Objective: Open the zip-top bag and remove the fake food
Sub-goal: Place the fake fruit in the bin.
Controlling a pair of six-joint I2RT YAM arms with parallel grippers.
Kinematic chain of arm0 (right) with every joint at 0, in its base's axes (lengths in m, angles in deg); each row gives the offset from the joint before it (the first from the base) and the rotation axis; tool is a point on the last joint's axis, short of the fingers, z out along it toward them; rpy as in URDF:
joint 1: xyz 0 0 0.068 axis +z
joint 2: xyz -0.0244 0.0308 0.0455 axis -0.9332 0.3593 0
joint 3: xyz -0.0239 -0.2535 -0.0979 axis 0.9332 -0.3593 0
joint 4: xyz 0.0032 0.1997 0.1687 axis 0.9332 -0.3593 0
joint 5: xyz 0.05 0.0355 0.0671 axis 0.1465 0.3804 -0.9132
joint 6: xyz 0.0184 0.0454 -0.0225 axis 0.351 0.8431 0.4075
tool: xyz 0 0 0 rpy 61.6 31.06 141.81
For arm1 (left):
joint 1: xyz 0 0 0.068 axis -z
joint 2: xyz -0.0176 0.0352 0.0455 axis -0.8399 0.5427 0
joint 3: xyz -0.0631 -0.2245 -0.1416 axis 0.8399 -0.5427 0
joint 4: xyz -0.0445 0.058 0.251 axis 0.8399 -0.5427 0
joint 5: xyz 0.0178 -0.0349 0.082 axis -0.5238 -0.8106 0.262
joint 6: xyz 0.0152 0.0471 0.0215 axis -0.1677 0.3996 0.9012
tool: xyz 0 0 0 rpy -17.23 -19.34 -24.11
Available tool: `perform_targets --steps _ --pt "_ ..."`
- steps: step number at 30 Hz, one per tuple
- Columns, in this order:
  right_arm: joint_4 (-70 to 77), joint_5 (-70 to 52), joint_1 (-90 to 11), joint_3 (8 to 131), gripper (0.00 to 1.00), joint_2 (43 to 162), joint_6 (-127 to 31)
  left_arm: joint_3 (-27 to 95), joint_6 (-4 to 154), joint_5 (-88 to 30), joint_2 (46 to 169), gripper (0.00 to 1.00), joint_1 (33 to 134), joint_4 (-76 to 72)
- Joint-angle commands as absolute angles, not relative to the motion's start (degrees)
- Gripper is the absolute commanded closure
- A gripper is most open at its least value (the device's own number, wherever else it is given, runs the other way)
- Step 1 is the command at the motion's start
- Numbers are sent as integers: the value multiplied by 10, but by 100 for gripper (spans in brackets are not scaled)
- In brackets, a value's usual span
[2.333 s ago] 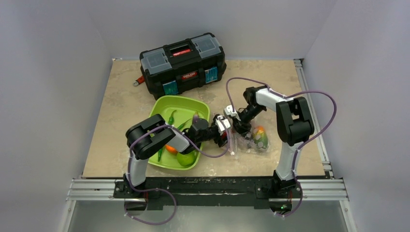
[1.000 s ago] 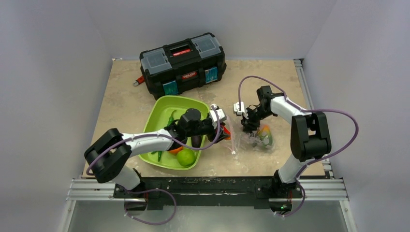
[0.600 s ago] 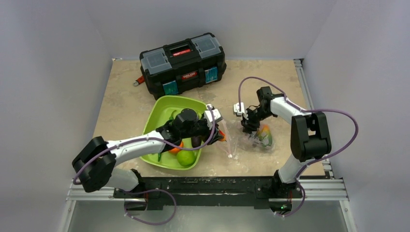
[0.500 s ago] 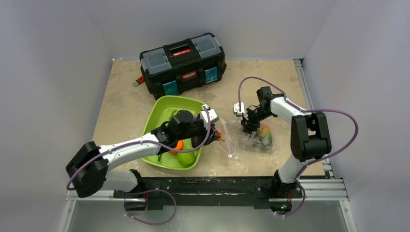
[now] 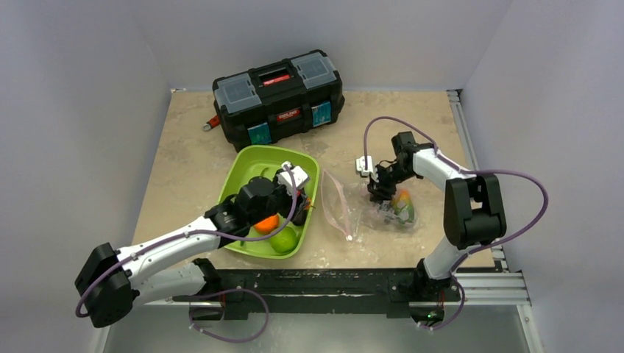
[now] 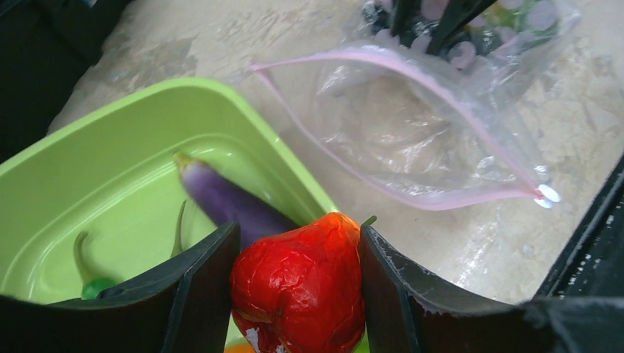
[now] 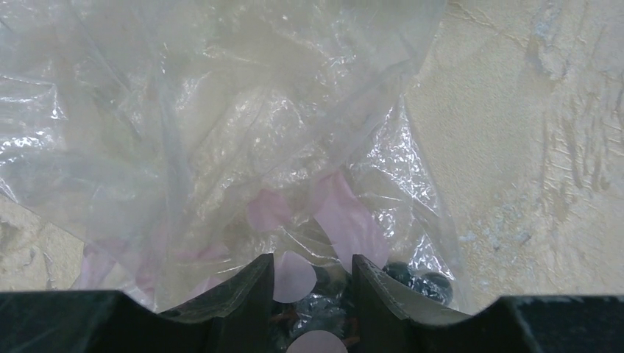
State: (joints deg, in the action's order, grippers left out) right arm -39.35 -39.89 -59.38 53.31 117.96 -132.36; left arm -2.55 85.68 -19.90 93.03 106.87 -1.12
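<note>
Lime-green plastic tray [image 5: 249, 156]: purple eggplant [image 6: 228, 202], orange [image 5: 266, 223], green lime [image 5: 283, 240]. Above it, left gripper [image 6: 294, 246] clenched on red bell pepper. Clear pink-zipped bag [image 6: 397, 140] at tray's three o'clock, gaping; dark berries [image 7: 419, 278] sharp only from right wrist. Right gripper [image 7: 312, 273] hold: cannot tell.

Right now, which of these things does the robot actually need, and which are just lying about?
In the job: zip-top bag, bell pepper, eggplant, lime, orange, mango, green tray.
Lying about: black toolbox.
</note>
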Motion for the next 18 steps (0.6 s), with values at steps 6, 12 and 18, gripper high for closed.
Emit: perform_targets --steps 6,12,18 --pt "-397 -413 -596 537 57 1156 -1318 -68 787 -62 863 100 1037 -67" --pt "-402 -416 -597 541 55 1147 -1318 -75 753 -42 859 100 1003 -86" --pt "-406 -418 -596 543 54 1135 -1320 -74 712 -29 880 77 963 -93"
